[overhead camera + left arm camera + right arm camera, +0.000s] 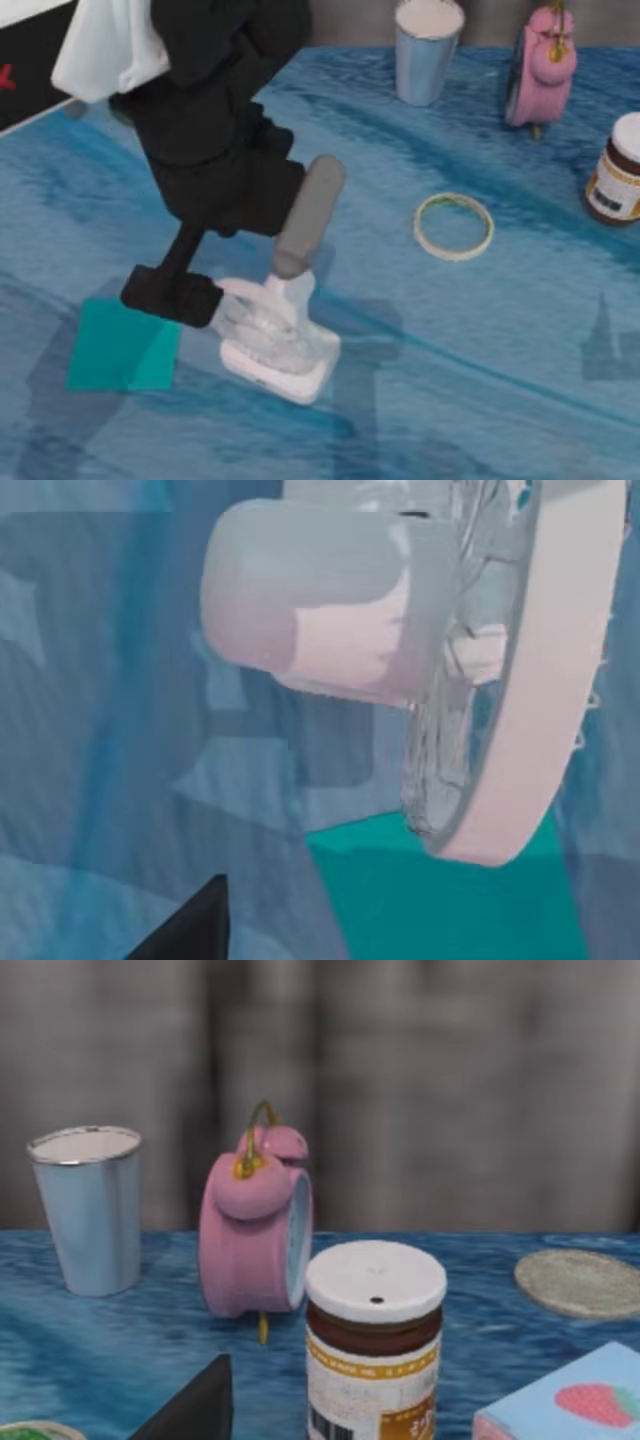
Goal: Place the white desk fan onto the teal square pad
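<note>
The white desk fan point(280, 345) stands on the blue table, its base just right of the teal square pad point(120, 345) and not on it. My left gripper point(205, 300) hangs above and behind the fan, and is open with nothing held. In the left wrist view the fan's motor housing point(310, 600) and grille rim point(540, 710) fill the picture. The pad point(440, 890) lies beyond them, and one dark fingertip point(200, 925) shows. The right arm is parked outside the top view, and only one of its fingertips point(205, 1400) shows.
A silver cup point(428, 50), a pink alarm clock point(545, 70) and a brown jar point(620, 170) stand along the back right. A roll of tape point(454, 226) lies mid-table. The right wrist view also shows a pale box point(570, 1400) and a grey disc point(580, 1282).
</note>
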{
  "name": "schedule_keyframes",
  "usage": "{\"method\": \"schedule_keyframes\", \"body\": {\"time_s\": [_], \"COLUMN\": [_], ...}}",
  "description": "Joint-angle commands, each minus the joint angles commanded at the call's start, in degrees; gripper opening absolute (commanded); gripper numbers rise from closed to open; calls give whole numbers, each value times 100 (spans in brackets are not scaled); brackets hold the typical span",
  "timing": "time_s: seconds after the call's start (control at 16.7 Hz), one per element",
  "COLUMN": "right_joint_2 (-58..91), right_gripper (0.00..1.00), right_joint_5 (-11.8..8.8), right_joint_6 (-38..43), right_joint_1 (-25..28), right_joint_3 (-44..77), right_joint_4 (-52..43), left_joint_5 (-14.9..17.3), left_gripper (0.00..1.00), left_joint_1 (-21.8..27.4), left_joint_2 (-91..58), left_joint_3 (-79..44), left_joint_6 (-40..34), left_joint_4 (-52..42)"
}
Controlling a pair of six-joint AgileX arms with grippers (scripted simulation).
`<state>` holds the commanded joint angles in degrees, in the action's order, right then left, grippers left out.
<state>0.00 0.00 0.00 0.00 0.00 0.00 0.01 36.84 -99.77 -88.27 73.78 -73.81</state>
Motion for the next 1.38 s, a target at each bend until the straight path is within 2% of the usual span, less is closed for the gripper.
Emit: {"method": "schedule_keyframes", "body": {"time_s": [0.18,0.6,1.02,1.26,1.38], "right_joint_2": [0,0,0,0,0], "right_gripper": [100,100,100,100,100], "right_joint_5": [0,0,0,0,0], "right_joint_6": [0,0,0,0,0], "right_joint_1": [0,0,0,0,0], "right_joint_3": [0,0,0,0,0], "right_joint_4": [0,0,0,0,0], "left_joint_5": [4,3,4,4,4], "left_gripper": [100,100,100,100,85], "left_joint_1": [202,205,215,216,216], "left_joint_2": [-508,-553,-625,-632,-632], "left_joint_3": [-495,-522,435,492,492], "left_joint_6": [412,460,473,476,476], "left_joint_4": [-418,-436,589,646,646]}}
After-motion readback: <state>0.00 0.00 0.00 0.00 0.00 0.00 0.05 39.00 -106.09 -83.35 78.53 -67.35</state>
